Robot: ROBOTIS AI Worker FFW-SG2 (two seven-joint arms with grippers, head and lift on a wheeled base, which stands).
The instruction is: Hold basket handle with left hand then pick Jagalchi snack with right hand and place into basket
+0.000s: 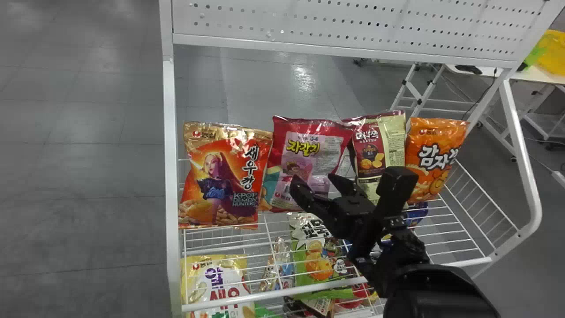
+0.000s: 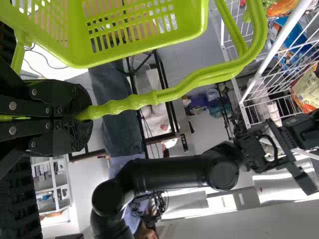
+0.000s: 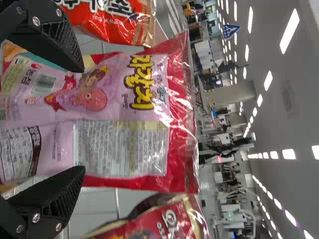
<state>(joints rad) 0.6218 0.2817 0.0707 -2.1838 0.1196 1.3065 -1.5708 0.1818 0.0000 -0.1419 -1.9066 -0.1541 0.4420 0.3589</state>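
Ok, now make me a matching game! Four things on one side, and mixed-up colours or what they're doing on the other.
Things:
1. Basket
2. Jagalchi snack
3. Left gripper
4. Right gripper

Matches:
A. Shut on a green handle
B. Pink and red, standing between other bags
C. Open, with its fingers apart
D. Lime green, with slots in its side

Right pairs: 1-D, 2-B, 3-A, 4-C

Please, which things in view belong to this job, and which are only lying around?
Belong to the job:
Jagalchi snack
green basket
basket handle, gripped by left gripper
right gripper, open

Just there:
orange snack bag
red-orange snack bag
maroon snack bag
yellow snack bag
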